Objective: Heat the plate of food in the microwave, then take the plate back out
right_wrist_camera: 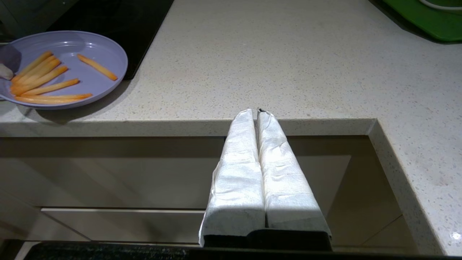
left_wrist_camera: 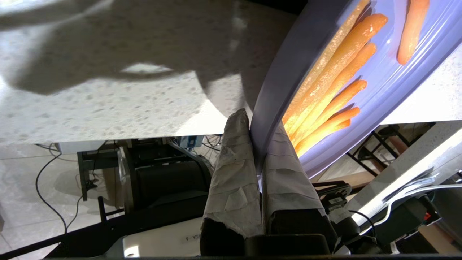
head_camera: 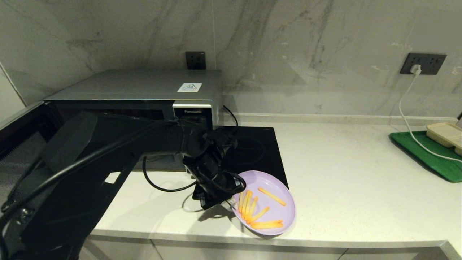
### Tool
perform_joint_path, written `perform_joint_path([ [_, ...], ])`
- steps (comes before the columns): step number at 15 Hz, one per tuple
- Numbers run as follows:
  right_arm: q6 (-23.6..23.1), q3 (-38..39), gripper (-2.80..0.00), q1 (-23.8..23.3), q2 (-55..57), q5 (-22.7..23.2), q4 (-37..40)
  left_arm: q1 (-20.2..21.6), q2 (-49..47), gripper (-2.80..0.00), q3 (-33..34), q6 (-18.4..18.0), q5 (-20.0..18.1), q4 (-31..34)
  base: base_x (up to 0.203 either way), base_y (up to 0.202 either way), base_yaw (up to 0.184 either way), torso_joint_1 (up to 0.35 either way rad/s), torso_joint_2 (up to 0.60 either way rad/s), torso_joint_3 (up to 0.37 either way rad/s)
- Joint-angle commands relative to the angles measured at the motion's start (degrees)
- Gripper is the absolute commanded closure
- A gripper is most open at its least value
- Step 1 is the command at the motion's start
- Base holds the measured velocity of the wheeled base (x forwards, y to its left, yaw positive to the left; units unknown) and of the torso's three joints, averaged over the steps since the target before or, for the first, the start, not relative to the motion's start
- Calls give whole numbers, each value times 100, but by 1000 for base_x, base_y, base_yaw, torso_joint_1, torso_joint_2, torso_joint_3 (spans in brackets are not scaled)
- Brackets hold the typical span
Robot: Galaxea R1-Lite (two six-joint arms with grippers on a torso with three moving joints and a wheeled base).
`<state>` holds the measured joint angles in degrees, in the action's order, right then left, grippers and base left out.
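The lilac plate of food (head_camera: 272,211) with several orange fries is near the counter's front edge, its far side over the black cooktop. My left gripper (head_camera: 232,200) is shut on the plate's left rim; in the left wrist view the taped fingers (left_wrist_camera: 234,144) pinch the rim (left_wrist_camera: 285,68) and the plate looks tilted, lifted off the counter. The silver microwave (head_camera: 144,90) stands at the back left with its door (head_camera: 21,137) swung open to the left. My right gripper (right_wrist_camera: 257,113) is shut and empty, parked above counter height, out past the front edge; that view shows the plate (right_wrist_camera: 97,47) too.
A flat black induction cooktop (head_camera: 260,144) lies right of the microwave. A green tray (head_camera: 426,155) with a beige tray (head_camera: 444,133) sits at the far right, with a white cable (head_camera: 408,108) running to a wall socket. My left arm (head_camera: 108,144) crosses in front of the microwave opening.
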<state>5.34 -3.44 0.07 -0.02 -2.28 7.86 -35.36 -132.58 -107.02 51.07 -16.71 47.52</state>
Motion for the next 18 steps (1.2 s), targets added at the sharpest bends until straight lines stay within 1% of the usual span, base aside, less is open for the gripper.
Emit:
perform_joint_path([
  [1,2,1,0,1,2,-1,5,-11,-139,0,-257,43,-40,38,0,0,0,0,0,0],
  [3,2,1,0,1,2,-1,5,-18,-167,0,-392,47,-60,38,0,0,0,0,0,0],
  [6,2,1,0,1,2,-1,5,-68,-305,0,-450,201,-52,21,0,0,0,0,0,0],
  [13,2,1,0,1,2,-1,5,-191,-400,0,-451,149,10,21,0,0,0,0,0,0],
  [14,2,1,0,1,2,-1,5,-191,-400,-280,-451,153,10,21,0,0,0,0,0,0],
  [18,2,1,0,1,2,-1,5,-182,-390,-280,-451,167,19,21,0,0,0,0,0,0],
])
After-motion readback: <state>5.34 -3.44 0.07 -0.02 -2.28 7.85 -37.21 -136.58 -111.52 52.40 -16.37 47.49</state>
